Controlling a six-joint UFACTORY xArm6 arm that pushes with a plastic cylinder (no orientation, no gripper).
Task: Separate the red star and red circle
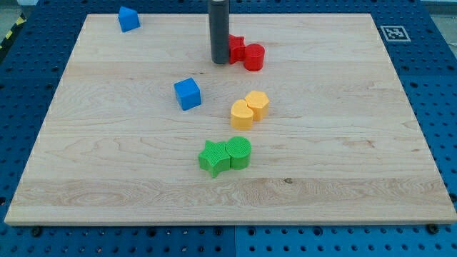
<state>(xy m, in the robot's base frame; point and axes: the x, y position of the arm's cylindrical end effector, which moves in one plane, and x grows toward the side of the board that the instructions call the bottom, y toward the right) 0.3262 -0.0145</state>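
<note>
Tip (219,61) touching red star (235,48) left side, red circle (254,56) adjoining

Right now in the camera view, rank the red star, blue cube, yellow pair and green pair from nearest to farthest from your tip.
My tip sits at the view's top.
1. red star, touching it on the right, beside the red circle
2. blue cube, below-left
3. yellow pair, below-right
4. green pair, lowest in view

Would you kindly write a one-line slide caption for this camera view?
My tip sits at the left of the touching red star and red circle near the wooden board's top edge.
</note>
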